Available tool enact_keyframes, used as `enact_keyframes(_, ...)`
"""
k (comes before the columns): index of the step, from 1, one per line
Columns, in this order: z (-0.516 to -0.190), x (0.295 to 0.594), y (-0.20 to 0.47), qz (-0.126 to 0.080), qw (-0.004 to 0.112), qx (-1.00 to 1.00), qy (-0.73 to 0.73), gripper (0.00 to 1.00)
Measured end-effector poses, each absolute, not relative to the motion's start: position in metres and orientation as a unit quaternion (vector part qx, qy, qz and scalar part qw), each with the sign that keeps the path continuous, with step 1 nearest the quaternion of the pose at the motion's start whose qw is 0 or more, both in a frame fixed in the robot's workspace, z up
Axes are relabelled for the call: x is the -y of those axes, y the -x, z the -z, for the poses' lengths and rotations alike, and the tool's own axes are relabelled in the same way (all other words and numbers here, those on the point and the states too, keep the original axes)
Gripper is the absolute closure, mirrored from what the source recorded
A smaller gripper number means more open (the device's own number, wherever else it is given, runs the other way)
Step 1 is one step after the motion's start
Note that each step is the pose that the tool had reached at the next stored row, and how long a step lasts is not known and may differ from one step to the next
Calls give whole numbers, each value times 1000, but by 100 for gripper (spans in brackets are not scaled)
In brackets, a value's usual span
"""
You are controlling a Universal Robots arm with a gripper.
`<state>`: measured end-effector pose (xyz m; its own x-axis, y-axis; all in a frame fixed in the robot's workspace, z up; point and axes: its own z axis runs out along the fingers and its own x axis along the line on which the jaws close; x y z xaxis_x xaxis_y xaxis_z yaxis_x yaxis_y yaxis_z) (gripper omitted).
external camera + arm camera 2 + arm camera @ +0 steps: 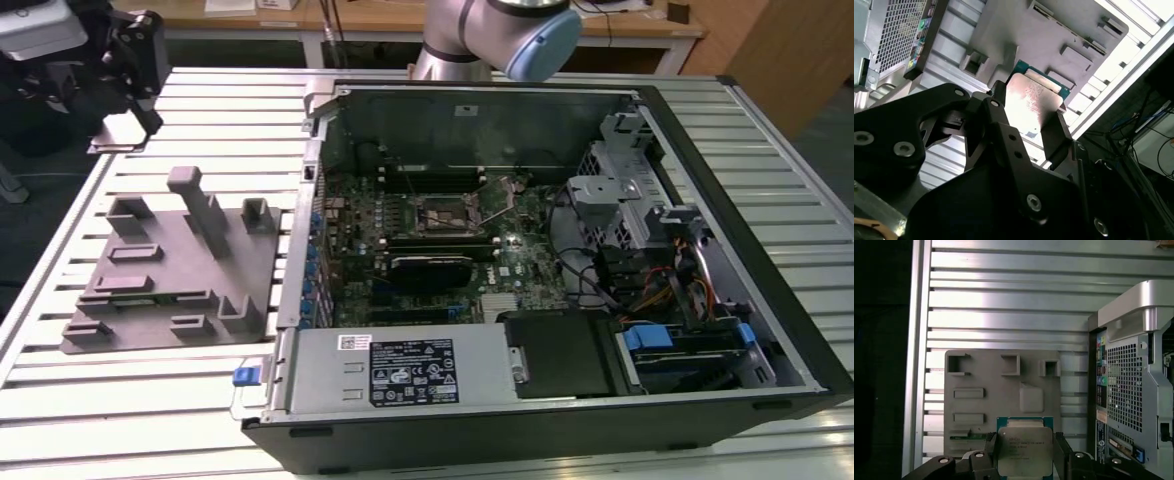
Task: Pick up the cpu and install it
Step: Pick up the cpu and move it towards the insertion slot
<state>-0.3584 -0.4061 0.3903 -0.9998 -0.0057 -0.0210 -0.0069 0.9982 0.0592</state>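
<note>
Ribbed aluminium table carries everything I can count from where I stand: one open computer case, one grey fixture block with upright posts, and one robot arm rising behind the case. Of the cpu I count one. It sits in the gripper, its pale metal top facing the wrist cameras, with two dark fingers pressed against opposite edges, so the jaws are narrowed onto the chip. In both wrist views the gripper hangs clear above the table, pointing down. The fixture block lies beneath it, well apart from the chip, and the perforated back of the case stands off to one side. One dark socket sits inside the case, far from the gripper.
</note>
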Motion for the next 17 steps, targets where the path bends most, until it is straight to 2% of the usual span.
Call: enact_keyframes(17, -390, 406, 339, -30, 10, -1000, 3, 47)
